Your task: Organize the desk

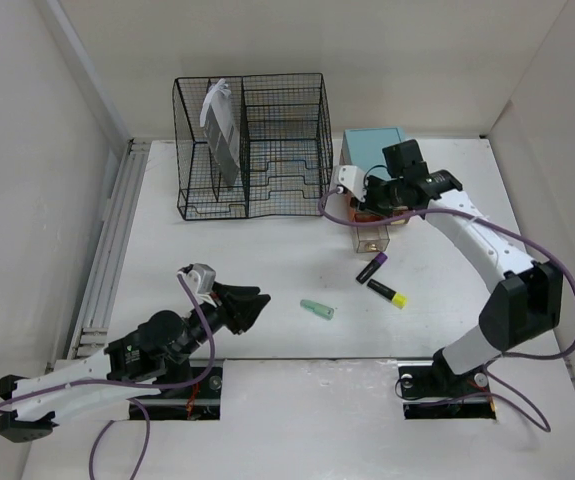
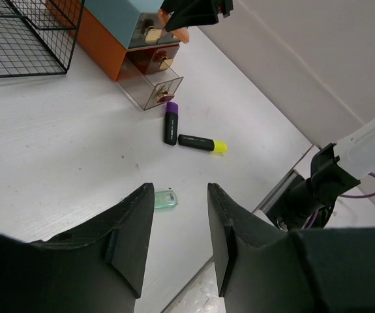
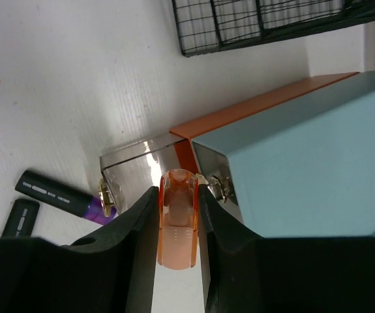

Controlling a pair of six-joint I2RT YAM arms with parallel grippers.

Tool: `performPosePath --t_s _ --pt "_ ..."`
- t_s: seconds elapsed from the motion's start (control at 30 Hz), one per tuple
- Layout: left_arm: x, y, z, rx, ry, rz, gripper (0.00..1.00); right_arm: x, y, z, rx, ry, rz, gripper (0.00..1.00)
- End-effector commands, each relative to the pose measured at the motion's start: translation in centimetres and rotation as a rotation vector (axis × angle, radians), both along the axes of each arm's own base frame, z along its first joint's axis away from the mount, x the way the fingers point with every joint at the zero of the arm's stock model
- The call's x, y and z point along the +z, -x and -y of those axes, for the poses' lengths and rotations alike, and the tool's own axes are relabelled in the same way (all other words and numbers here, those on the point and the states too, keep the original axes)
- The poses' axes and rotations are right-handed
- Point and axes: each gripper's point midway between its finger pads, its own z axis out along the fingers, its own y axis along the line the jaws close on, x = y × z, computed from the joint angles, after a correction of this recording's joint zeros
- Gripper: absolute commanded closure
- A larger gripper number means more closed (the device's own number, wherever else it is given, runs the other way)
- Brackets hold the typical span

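Clamping orange highlighter [image 3: 177, 228]: right fingers [image 3: 141, 225], at teal drawer box [image 1: 372, 147], upper right | left fingers [image 2: 132, 228] apart, lower left, mint-green piece [image 1: 317, 309] nearby | white worktop [image 1: 267, 250] spans frame centre under both arms

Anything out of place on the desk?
Yes. A purple-capped marker, a yellow-capped marker and a small green piece lie loose on the desk. The clear drawer of the drawer box stands pulled out. The right gripper holds an orange piece.

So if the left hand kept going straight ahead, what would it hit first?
Probably nothing close by; it would pass over the small green object on the desk, seen between the open fingers of the left hand.
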Motion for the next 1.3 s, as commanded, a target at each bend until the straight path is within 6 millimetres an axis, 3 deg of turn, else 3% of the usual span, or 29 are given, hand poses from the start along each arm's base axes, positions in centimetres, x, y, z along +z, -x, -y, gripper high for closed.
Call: performPosePath --t_s 0.0,0.23,0.57,0.7,0.73,0.87,0.97,1.03,1.13,1.27 --pt "2.2 0.1 0.2 -0.01 0.055 0.033 0.64 -0.9 0.3 -0.4 0.137 -0.012 -0.019 0.9" --pt "2.2 0.0 0.1 0.0 0.055 0.033 0.64 -3.9 0.1 0.5 0.165 -0.004 -0.095 0.9" --pt "1.6 -0.1 0.8 -0.01 0.035 0.027 0.64 -7.5 0.3 0.6 0.156 0.013 -0.193 0.78" --pt "1.3 -0.1 0.8 -0.01 0.035 0.026 0.64 -7.5 0.1 0.7 0.136 0.013 -0.193 0.66" --pt "1.3 -0.1 0.8 -0.01 0.035 0.027 0.64 -7.5 0.2 0.7 0.129 0.01 -0.198 0.58" --pt "1.3 0.0 0.7 -0.01 0.035 0.027 0.64 -7.1 0.2 0.7 0.12 0.004 -0.196 0.5" --pt "1.3 0.0 0.7 -0.01 0.035 0.027 0.64 -6.0 0.3 0.3 0.123 -0.025 -0.172 0.5" --pt "1.3 0.0 0.7 -0.01 0.035 0.027 0.64 -5.3 1.2 -0.1 0.142 -0.035 -0.18 0.56" --pt "1.5 0.0 0.5 -0.01 0.044 0.029 0.64 -5.9 4.6 -2.6 0.25 -0.043 -0.249 0.65" --pt "1.7 -0.1 0.3 0.0 0.054 0.032 0.64 -8.5 11.1 -6.6 0.384 -0.009 -0.347 0.63"
